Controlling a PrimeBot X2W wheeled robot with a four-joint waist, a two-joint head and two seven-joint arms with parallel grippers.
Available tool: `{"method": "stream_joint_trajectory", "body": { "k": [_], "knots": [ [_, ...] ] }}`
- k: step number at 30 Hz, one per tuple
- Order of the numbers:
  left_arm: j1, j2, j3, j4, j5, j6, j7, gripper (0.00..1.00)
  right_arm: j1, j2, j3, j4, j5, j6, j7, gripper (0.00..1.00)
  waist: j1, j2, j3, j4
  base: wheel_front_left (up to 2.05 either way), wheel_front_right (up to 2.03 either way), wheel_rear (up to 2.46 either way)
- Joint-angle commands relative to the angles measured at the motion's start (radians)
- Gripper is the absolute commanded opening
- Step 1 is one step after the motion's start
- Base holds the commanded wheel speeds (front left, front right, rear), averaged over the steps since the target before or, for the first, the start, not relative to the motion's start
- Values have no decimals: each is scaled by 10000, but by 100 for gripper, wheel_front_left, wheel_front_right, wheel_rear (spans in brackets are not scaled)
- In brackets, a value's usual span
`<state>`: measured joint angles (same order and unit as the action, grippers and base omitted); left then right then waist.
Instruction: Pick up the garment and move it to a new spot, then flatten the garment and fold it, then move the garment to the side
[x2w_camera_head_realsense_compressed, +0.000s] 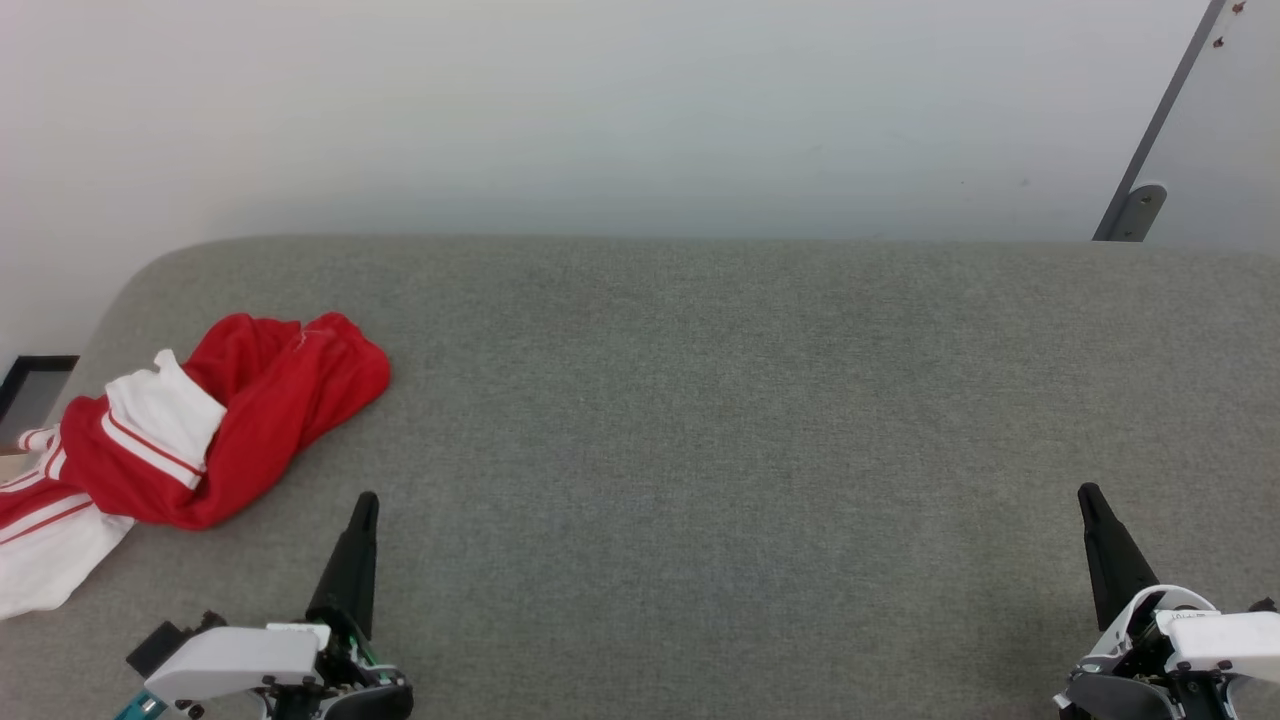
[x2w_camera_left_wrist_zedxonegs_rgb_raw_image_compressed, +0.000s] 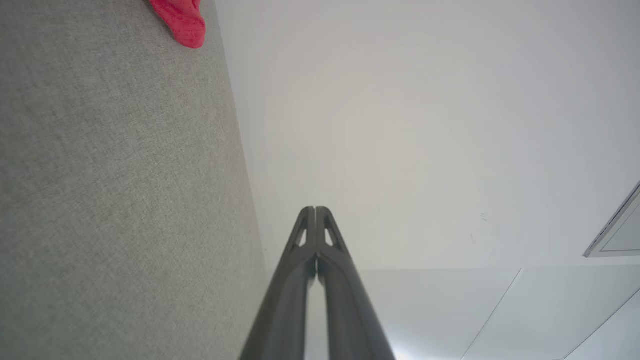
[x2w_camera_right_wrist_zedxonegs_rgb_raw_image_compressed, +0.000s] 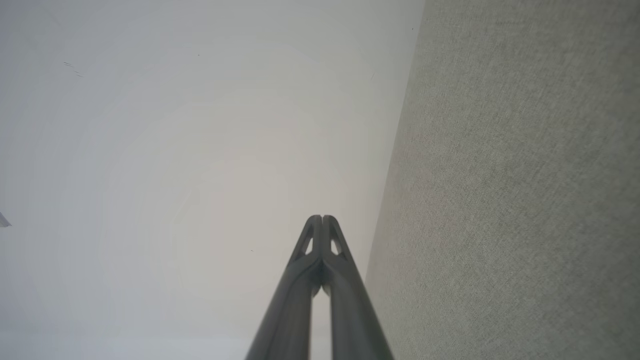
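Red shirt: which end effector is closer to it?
The left end effector, right beside the crumpled red shirt; the right end effector sits far across the grey surface.

The garment lies far left on the surface.

Nothing in the room could be read from where I stood: no writing, label, brand, number or sign. The garment lay bunched up, and its upturned folds showed only red cloth, white sleeve and thin red stripes, no lettering
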<state>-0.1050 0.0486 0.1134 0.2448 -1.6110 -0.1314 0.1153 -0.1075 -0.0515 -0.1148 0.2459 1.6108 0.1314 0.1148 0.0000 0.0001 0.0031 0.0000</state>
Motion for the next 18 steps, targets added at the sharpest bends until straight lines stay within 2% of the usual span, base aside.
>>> {"method": "stream_joint_trajectory", "body": {
  "k": [1,18],
  "knots": [
    [-89,-1,11,6,-40,15,2,0,-28,33,11,-29,44,-15,17,0,0,-1,0,0,0,0,0],
    [-89,-1,11,6,-40,15,2,0,-28,33,11,-29,44,-15,16,0,0,-1,0,0,0,0,0]
  ]
}}
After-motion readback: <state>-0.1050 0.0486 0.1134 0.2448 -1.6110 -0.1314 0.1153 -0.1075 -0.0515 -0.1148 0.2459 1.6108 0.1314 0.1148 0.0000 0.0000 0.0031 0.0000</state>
